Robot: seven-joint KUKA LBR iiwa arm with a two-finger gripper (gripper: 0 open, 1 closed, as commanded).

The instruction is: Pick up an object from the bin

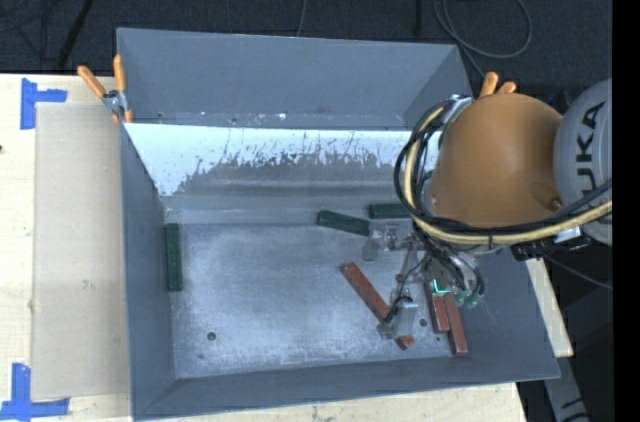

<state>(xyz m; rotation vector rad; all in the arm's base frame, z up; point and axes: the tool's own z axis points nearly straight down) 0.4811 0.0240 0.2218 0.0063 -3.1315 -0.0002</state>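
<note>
I cannot tell whether my claw (pixel 398 312) is spread or pressed together. The nearest brown stick (pixel 362 287) lies just to its left, long axis slanting away up-left, near end beside the claw; two more brown sticks (pixel 450 322) lie just right.

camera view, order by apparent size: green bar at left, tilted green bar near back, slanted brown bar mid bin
1-2. left green bar and slanted brown bar: alike, brown one partly covered
3. tilted green bar: looks smallest

The grey bin (pixel 290 90) holds dark green bars (pixel 173 257) and reddish-brown bars (pixel 365 292); the arm's cover (pixel 500 160) is orange.
</note>
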